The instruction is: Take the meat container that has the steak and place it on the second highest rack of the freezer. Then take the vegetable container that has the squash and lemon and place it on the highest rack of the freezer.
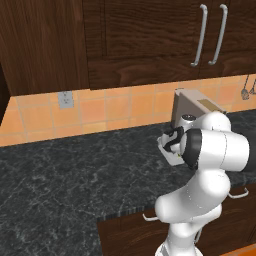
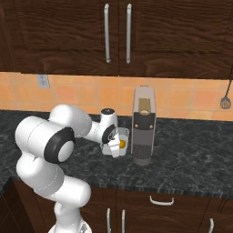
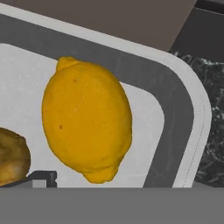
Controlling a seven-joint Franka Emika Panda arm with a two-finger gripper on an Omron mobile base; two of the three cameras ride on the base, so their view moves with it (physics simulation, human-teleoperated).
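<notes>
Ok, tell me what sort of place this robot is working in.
A kitchen, rendered in simulation. A dark marbled counter runs under dark wood wall cabinets with an orange tiled backsplash, and a coffee machine stands on it. The hand view shows a lemon in a white container.

smooth matt lemon (image 3: pixel 86 120), bumpy squash (image 3: pixel 13 155), speckled stone-look counter (image 1: pixel 65 175), dark wood cabinets (image 2: pixel 59 32).
</notes>
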